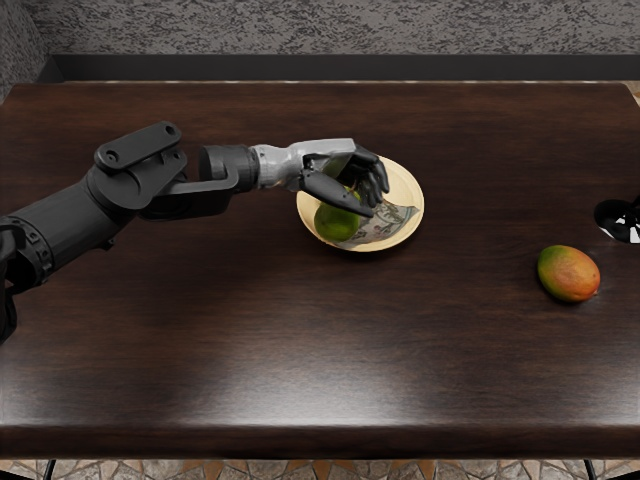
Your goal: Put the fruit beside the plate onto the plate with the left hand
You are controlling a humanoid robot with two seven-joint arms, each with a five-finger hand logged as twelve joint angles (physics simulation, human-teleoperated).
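Since the left hand [343, 177] grips the round green fruit [336, 225] from above, and the fruit already rests on the shallow yellow patterned plate [408, 193], the fingers should open gently, then lift straight up without nudging it off.

A broad dark wooden surface [300, 350] fills most of the view. Its grain runs side to side, and its polished top carries soft, pale patches of reflected light near the middle and the front edge. Behind it stands a grey wall [350, 25] with a rough, stucco-like texture, and a dark band [350, 67] runs along the wall's foot. Below the front edge a strip of floor [300, 470] shows irregular stone pieces in tan and brown, along with two thin dark legs [48, 470].
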